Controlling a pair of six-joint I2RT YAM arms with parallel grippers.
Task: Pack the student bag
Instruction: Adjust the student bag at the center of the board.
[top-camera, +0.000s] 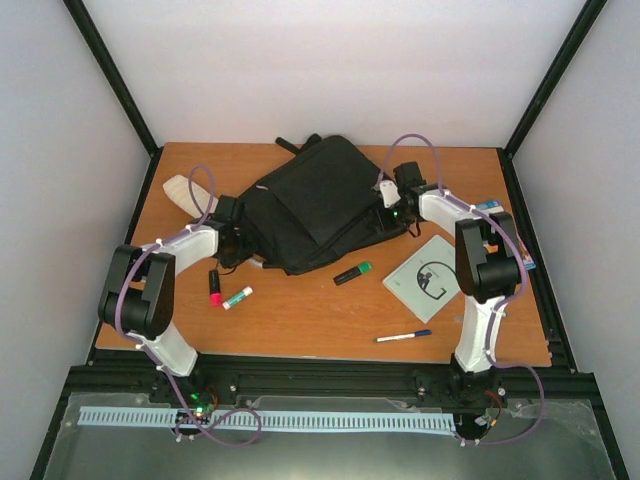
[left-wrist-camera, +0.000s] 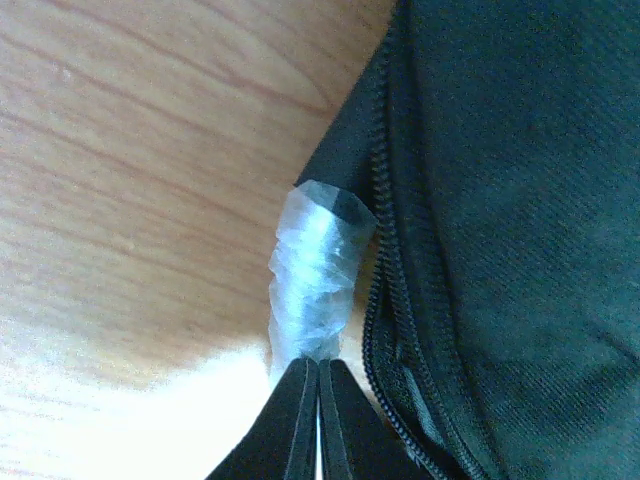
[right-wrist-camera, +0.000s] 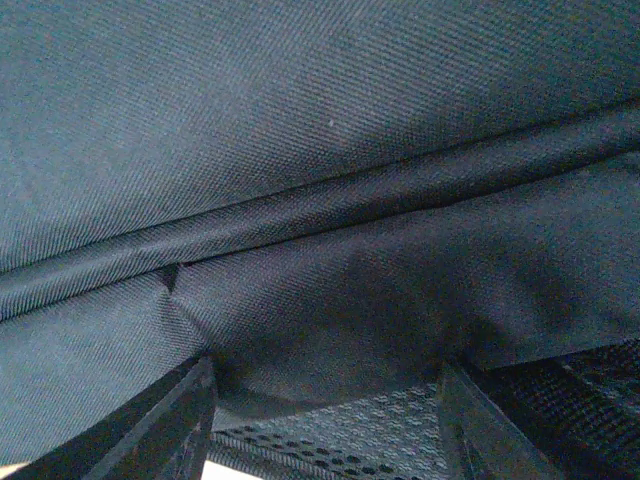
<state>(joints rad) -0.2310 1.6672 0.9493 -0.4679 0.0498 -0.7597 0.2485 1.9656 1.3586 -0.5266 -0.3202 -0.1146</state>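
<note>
Two grippers: both are at the backpack (top-camera: 315, 205), the left gripper (left-wrist-camera: 318, 368) at one side edge and the right gripper (right-wrist-camera: 325, 372) at the opposite edge.
Left jaws: clenched on a tab (left-wrist-camera: 315, 275) wrapped in clear tape. The tab goes straight out from the fingertips and touches the edge of the bag.
Zipper (left-wrist-camera: 383, 240): just to the right of the left jaws, running beside the tab.
Right jaws: spread apart. A fold of black cloth hangs between the fingers (right-wrist-camera: 160, 430), with black mesh (right-wrist-camera: 350, 430) under it. I cannot tell if the fingers press the cloth.
Backpack place: it lies flat on the wooden table (top-camera: 300, 320), between the two pairs of jaws.
Pouch (top-camera: 185, 192): cream, near the left jaws on their outer side, apart from the bag.
Near side of left jaws: a pink marker (top-camera: 214, 287) and a white stick (top-camera: 237, 297) with a green middle, close together.
Near side of right jaws: a green highlighter (top-camera: 352, 273), a booklet (top-camera: 425, 278) and a pen (top-camera: 403, 336), each apart from the others.
</note>
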